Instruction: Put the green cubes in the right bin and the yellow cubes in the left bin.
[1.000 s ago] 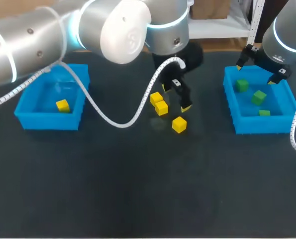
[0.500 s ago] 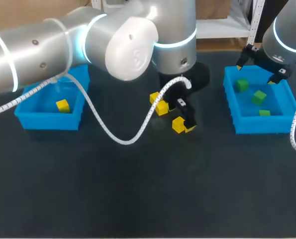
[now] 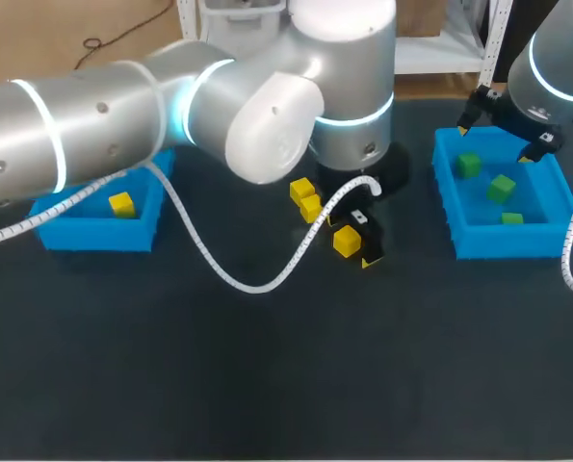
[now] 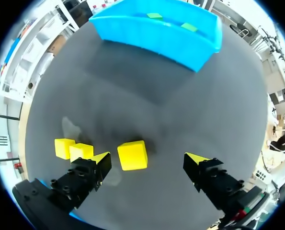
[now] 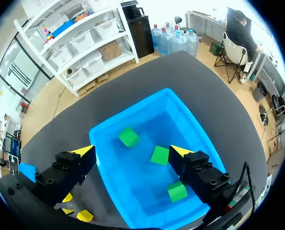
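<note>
A lone yellow cube [image 3: 346, 241] lies on the dark table, and my left gripper [image 3: 356, 246] is lowered around it. In the left wrist view that cube [image 4: 132, 155] sits between the open fingers [image 4: 195, 162], nearer one finger and touching neither. Two more yellow cubes [image 3: 307, 198] sit side by side just behind [image 4: 73, 149]. The left bin [image 3: 93, 236] holds one yellow cube [image 3: 121, 204]. My right gripper [image 5: 132, 152] hangs open and empty over the right bin [image 5: 132, 109], which holds three green cubes [image 5: 160, 155].
The blue right bin [image 3: 503, 241] stands a little to the right of the left gripper. My left arm's white cable [image 3: 257, 281] loops low over the table's middle. Bare dark table spreads toward the front edge.
My left arm has swung forward and to the right and come down, so its fingers now straddle the lone yellow cube. The right arm has not moved.
</note>
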